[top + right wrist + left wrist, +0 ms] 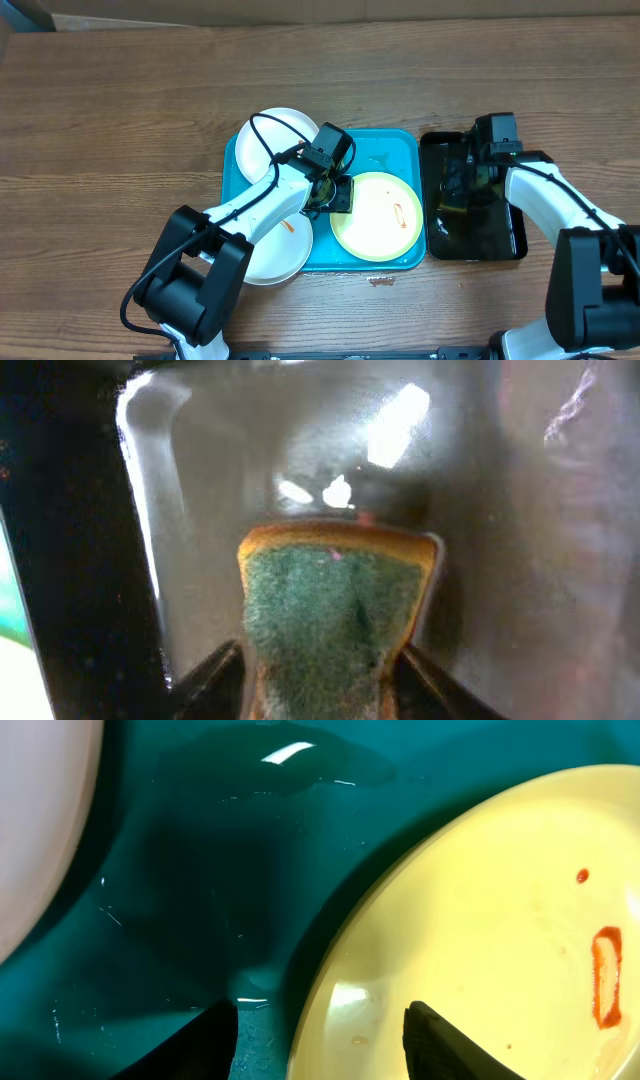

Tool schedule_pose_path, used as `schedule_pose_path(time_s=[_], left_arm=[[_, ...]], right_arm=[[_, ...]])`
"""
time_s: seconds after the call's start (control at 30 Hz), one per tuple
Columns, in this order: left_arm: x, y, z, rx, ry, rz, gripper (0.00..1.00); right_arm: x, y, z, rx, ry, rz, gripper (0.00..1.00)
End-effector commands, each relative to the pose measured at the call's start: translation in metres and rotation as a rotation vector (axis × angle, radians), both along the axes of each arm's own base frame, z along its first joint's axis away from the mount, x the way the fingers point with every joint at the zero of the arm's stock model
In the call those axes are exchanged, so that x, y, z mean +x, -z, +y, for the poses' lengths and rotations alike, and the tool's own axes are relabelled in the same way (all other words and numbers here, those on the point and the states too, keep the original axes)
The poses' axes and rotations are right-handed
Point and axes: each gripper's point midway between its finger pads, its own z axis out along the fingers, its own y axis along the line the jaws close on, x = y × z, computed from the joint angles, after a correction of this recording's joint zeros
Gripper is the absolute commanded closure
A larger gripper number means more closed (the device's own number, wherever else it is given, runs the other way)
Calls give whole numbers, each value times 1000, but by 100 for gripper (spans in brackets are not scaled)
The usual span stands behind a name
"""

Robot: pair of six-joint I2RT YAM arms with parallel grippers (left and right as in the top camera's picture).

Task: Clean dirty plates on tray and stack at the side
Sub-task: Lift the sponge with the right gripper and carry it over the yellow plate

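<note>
The turquoise tray holds a yellow-green rimmed plate with an orange-red smear. One white plate overhangs the tray's back left corner. Another white plate, with an orange smear, overhangs its front left. My left gripper is open, its fingers straddling the left rim of the yellow-green plate, one over the wet tray floor. My right gripper is shut on a green and yellow sponge inside the black tray.
The narrow black tray stands right of the turquoise tray and its floor looks wet and shiny. Bare wooden table lies on all sides. A small stain marks the table in front of the turquoise tray.
</note>
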Motion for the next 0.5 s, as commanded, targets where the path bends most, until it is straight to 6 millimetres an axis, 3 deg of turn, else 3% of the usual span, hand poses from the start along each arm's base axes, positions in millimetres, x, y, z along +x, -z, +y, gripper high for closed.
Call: schedule_pose_path(time_s=[0.0, 0.03, 0.13, 0.17, 0.33, 0.47], left_arm=[[-4, 4, -2, 5, 24, 13, 44], [-5, 4, -2, 7, 24, 17, 44], [-8, 5, 1, 17, 23, 32, 44], [-9, 6, 1, 19, 23, 36, 44], [-11, 7, 2, 23, 23, 44, 47], [-14, 8, 2, 28, 26, 52, 62]], right_arm=[[1, 3, 2, 8, 1, 0, 68], [0, 3, 2, 8, 1, 1, 68], [-2, 4, 2, 7, 1, 13, 49], [-4, 4, 2, 7, 1, 19, 48], [-7, 5, 2, 6, 1, 32, 48], [-8, 6, 2, 6, 1, 39, 50]])
